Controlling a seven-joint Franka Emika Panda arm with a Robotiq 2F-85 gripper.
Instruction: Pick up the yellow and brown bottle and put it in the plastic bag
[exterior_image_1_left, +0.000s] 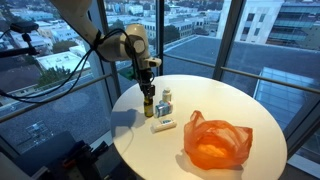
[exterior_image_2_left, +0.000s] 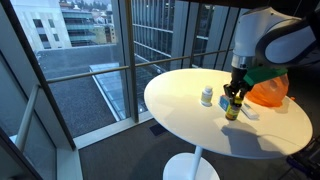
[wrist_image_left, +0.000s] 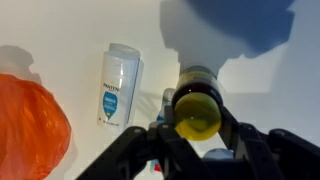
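The small, upright yellow-and-brown bottle (wrist_image_left: 197, 103) sits between the fingers of the downward-pointing black gripper (exterior_image_1_left: 148, 86); whether they clamp it is unclear.

A high-rise office or lounge: floor-to-ceiling windows (exterior_image_2_left: 110, 50) overlook city buildings (exterior_image_1_left: 195, 20), beside a round white table (exterior_image_1_left: 240, 105).

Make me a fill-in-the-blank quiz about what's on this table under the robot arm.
1. The crumpled plastic bag on the round white table is ___ in colour.
2. The gripper has a finger on either side of the yellow and brown bottle, which is ___, not tipped over.
3. In the wrist view, the white bottle with a blue label lies between the yellow and brown bottle and the ___.

Missing words: orange; upright; plastic bag.
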